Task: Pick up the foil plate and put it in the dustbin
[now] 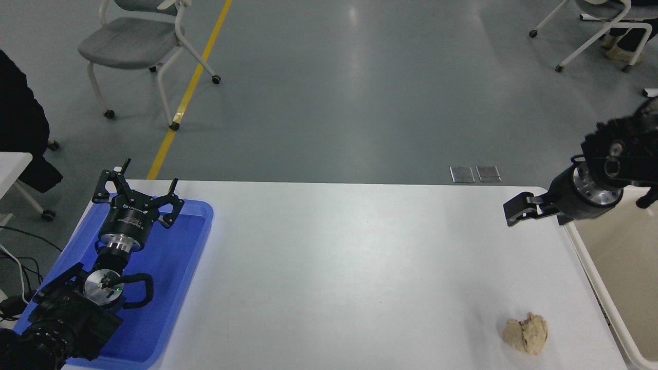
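R end effector (pixel 516 209) over counter (pixel 360 267) far-right edge, grip state unclear | foil plate not visible | dustbin (pixel 591 267) right | risk: arm clips bin rim | L end effector (pixel 138 191) apart, parked over blue tray (pixel 175 267)

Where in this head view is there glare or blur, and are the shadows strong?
Head view: pale ceiling-light glare streaks the grey floor; the white table is evenly lit; the tan crumpled paper lump casts only a faint shadow; the black right gripper looks slightly soft.

glossy blue plastic tray (pixel 190 241), crumpled paper wad (pixel 525 334)
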{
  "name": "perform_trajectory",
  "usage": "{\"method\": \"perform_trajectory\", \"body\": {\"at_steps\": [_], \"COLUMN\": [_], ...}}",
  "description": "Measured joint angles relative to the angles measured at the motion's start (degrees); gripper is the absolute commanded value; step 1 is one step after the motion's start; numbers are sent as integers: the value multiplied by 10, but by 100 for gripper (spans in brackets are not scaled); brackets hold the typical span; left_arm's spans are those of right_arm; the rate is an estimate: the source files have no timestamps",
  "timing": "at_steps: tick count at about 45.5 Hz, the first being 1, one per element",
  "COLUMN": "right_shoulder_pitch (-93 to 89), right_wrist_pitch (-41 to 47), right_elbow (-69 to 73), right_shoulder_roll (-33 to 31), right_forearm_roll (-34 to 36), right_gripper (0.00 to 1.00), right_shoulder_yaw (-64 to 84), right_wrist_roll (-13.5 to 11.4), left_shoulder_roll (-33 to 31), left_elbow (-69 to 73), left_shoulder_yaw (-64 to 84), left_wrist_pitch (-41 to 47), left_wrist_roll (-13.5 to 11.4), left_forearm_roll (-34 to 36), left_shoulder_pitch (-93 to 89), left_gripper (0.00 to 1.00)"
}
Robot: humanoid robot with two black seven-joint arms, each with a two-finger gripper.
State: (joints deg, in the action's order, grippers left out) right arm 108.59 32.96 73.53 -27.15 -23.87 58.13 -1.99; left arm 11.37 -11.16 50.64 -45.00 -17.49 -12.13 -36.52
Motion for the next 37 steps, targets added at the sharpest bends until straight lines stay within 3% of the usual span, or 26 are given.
{"method": "perform_trajectory", "body": {"at_steps": [22,37], "right_shoulder_pitch": [131,167], "right_wrist_pitch": [29,36], "right_elbow": [15,13], "right_shoulder_roll": [206,258], "right_forearm_roll": [153,204], "right_gripper": [100,100], "right_shoulder_yaw": [47,56], "right_wrist_roll": [0,0], "left_shoulder_roll": [0,1], "left_elbow": [0,0], "left_shoulder_yaw": [0,0], "left_wrist_pitch": [0,0], "left_wrist_roll": [0,0], "left_forearm_roll": [0,0], "left_shoulder_pitch": [0,0], "left_gripper": [100,100]}}
